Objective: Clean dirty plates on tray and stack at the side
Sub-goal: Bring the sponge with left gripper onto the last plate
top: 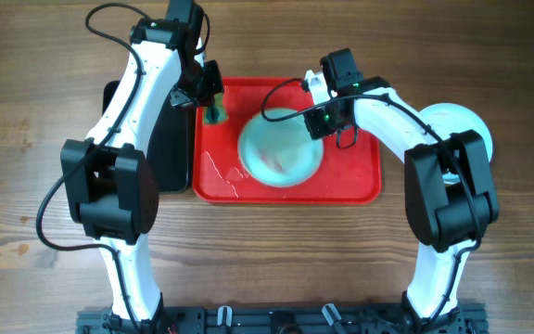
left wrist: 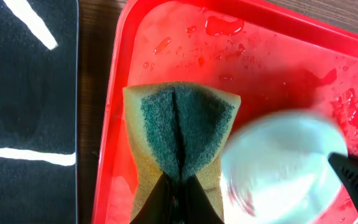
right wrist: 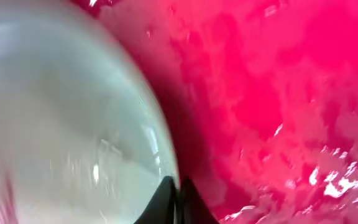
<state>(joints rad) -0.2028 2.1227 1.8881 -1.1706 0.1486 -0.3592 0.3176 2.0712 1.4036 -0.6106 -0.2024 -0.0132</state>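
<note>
A pale blue plate (top: 281, 148) is over the middle of the wet red tray (top: 355, 186). My right gripper (top: 321, 121) is shut on the plate's far right rim; the right wrist view shows the fingers (right wrist: 178, 202) pinching the plate edge (right wrist: 73, 124) above the tray (right wrist: 278, 93). My left gripper (top: 213, 104) is shut on a yellow sponge with a green scrub face (left wrist: 179, 124), at the tray's far left corner (left wrist: 120, 93), just left of the blurred plate (left wrist: 284, 168). More plates (top: 466, 125) lie right of the tray, partly hidden by my right arm.
A black tray (top: 170, 148) lies left of the red tray, mostly under my left arm; it shows in the left wrist view (left wrist: 23, 93). Water drops and puddles cover the red tray floor. Bare wooden table surrounds both.
</note>
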